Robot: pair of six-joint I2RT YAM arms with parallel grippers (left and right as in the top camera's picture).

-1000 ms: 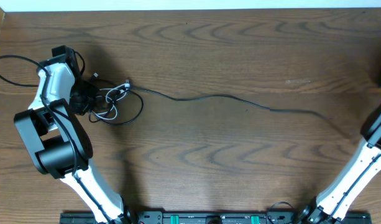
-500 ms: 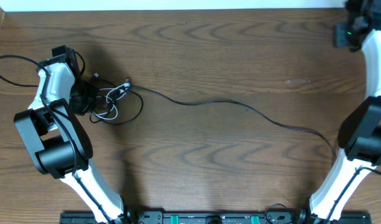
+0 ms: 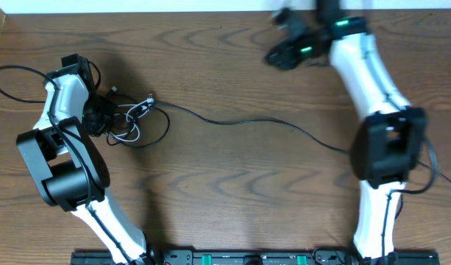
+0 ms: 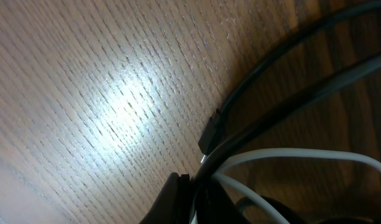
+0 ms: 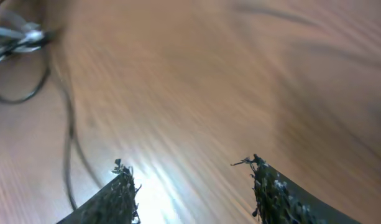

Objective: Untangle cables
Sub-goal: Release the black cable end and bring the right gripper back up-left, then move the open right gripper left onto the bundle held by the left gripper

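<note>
- The cables (image 3: 137, 118) lie in one tangle near the left edge of the desk (image 3: 247, 213), about midway between its near and far edges.
- Count: one white cable (image 4: 302, 152) and at least two black strands show. How many cords are in the knot itself cannot be told.
- One long cable (image 3: 269, 121), black, leaves the tangle and snakes flat across the middle of the desk. It runs on past the right arm (image 3: 387, 147).
- A black loop and a white loop hang out of the tangle toward the near edge. Small silver plugs sit at its far right side.
- Left gripper (image 3: 101, 116): pressed together on the cables at the left side of the tangle. In the wrist view the black and white strands fan out from its tip, low over the wood.
- Right gripper (image 3: 282, 56): one, blurred, close to the far edge, right of centre and well apart from every cable. Its two fingers (image 5: 119, 193) stand spread with nothing between them.
- Open room: bare wood runs between the long cable and the far edge. A wider bare band lies between it and the near edge, bounded by the two arms.
</note>
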